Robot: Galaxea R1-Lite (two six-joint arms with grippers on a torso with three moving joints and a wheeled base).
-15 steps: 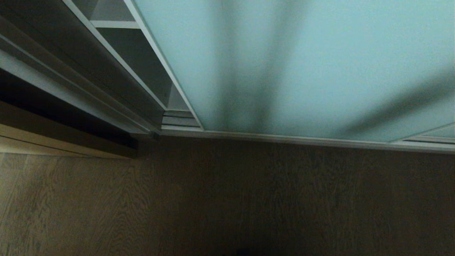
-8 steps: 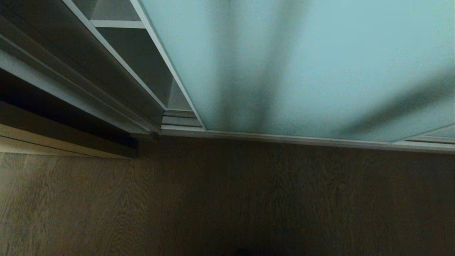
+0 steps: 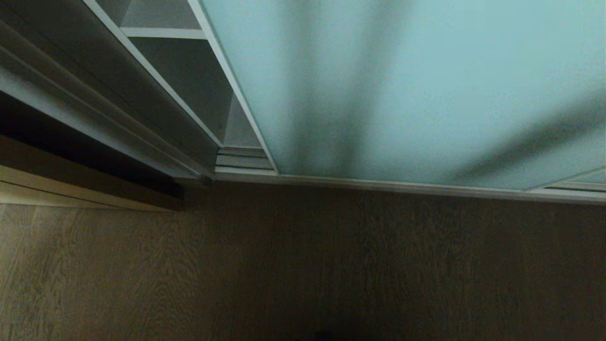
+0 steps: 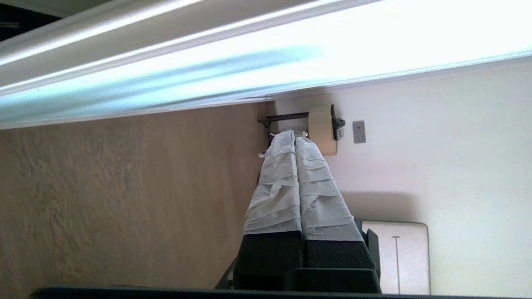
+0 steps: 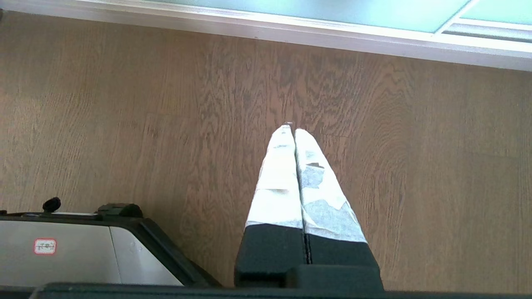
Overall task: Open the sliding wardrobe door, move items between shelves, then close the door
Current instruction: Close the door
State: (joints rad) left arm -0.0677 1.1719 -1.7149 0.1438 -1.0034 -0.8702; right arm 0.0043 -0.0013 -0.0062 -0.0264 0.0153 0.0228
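Observation:
The frosted blue-green sliding wardrobe door (image 3: 402, 85) fills the upper right of the head view, its silver frame edge (image 3: 236, 94) leaving a narrow gap at the left. Through that gap a white shelf (image 3: 163, 33) shows. The items are out of view. Neither arm shows in the head view. In the left wrist view my left gripper (image 4: 294, 135) is shut and empty, running alongside the bright door (image 4: 266, 66). My right gripper (image 5: 291, 129) is shut and empty, pointing at the wood floor (image 5: 166, 124) short of the door's bottom rail (image 5: 291, 29).
The floor track (image 3: 241, 161) and bottom rail (image 3: 402, 185) run along the wardrobe's base. A dark wooden panel (image 3: 71, 156) stands at the left. My base's corner (image 5: 83, 249) shows in the right wrist view. A white wall (image 4: 436, 166) with a switch plate (image 4: 359, 131) lies beyond my left gripper.
The door's left edge has slid a little to the right, widening the gap. The rest of the head view has stayed still.

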